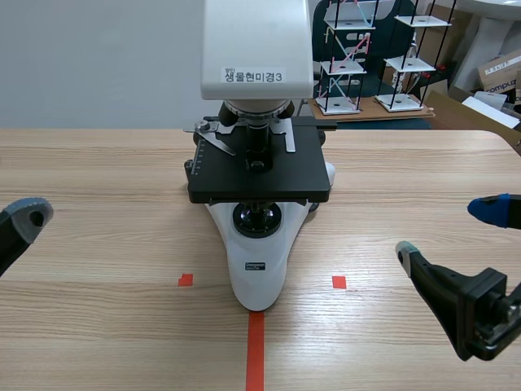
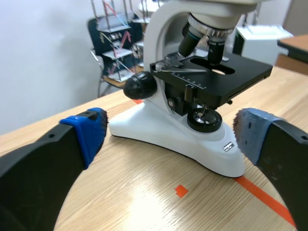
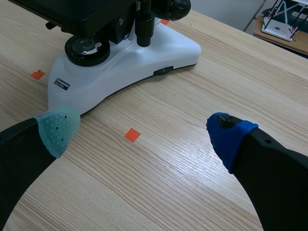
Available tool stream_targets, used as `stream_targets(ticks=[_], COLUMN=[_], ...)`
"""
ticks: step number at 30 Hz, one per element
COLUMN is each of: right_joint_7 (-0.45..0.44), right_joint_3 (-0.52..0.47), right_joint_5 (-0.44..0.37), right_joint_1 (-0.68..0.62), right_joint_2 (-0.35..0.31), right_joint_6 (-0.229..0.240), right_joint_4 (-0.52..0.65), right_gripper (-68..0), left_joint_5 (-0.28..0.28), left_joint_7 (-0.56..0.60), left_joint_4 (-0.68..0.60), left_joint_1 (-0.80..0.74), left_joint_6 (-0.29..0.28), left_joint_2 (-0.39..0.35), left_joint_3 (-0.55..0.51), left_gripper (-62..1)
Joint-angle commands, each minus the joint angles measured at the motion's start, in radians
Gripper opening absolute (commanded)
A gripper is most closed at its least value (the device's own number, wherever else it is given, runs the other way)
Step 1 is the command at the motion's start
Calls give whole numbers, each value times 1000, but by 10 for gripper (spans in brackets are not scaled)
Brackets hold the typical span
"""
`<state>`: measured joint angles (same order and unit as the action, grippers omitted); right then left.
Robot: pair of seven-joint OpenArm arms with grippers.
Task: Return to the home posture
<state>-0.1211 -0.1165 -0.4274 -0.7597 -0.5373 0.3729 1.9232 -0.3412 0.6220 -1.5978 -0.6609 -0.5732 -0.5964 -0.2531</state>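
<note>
- Flanking the orange-red tape line (image 1: 256, 350) at the near end of the table (image 1: 98, 163), the two arms sit low on the robot's side, a posture that reads as at or close to home.
- The left gripper (image 2: 171, 131), at about 8 o'clock from the microscope (image 1: 259, 244), has its fingers spread wide and empty. The scene view catches only one grey-tipped finger, while its wrist view shows both pads well apart with nothing pressed between them.
- The right gripper (image 3: 143, 132), at about 4 o'clock from the instrument, is likewise released, with one pale green pad and one blue pad well apart, grasping nothing.
- Neither gripper touches the microscope. Both stand apart from its white base, likely so the arms can settle without brushing it.
- The microscope stands upright at the table's centre, the nose of its base meeting the tape line's far end. Two small tape squares (image 1: 186, 279) lie at its 7 and 5 o'clock, apparently marking its set position.
- Its black stage (image 1: 260, 175) sits level under the objectives, at 12 o'clock from the base.
- Beyond the table, around 1 o'clock, stand stick-and-plate model frames (image 1: 346, 57) and a cardboard box (image 1: 501, 69).
</note>
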Motion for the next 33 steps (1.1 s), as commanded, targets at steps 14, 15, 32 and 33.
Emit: stream_targets(ticks=[14, 15, 32, 33], right_joint_7=[-11, -11, -11, -11], right_joint_3=[-7, -7, -7, -7], right_joint_5=[-4, -4, -3, -3], right_joint_1=[9, 9, 9, 9], right_joint_2=[0, 0, 0, 0], right_joint_6=[-6, -6, -6, -6], right_joint_4=[6, 6, 6, 6], right_gripper=[-97, -97, -97, -97], left_joint_5=[103, 103, 154, 154], left_joint_7=[139, 149, 209, 225], left_joint_4=[-32, -35, -85, -93], left_joint_1=[-221, -228, -334, -346], left_joint_6=[54, 55, 100, 100], left_joint_2=[190, 198, 283, 282], left_joint_3=[-52, -52, -52, -55], left_gripper=[-36, -36, -37, -37])
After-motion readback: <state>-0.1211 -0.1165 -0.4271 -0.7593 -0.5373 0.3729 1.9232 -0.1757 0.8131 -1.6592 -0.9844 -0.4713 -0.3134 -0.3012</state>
